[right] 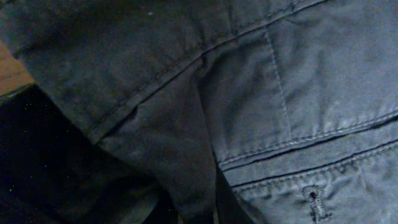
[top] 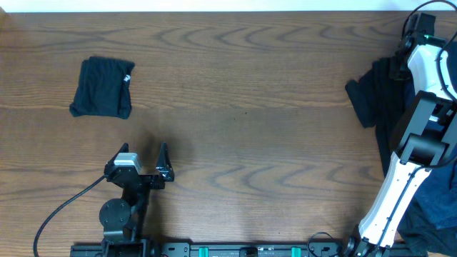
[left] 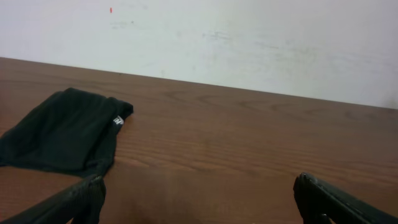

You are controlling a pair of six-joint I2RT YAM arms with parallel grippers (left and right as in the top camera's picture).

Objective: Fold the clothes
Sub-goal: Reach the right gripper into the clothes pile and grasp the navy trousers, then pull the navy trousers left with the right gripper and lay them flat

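— Clothes [top: 371,96]: does the right gripper hold them?
— It is closed and buried in them at the right edge of the overhead view. Its wrist camera shows only navy seams and a buttonhole [right: 313,198], so I cannot tell whether cloth is pinched.
— And the left gripper [left: 202,202]?
— Jaws wide apart over bare table [top: 250,107], lower left.
— Beyond it?
— A folded dark garment [top: 103,87] with a small label [left: 117,121] lies flat at upper left, well apart from the pile.
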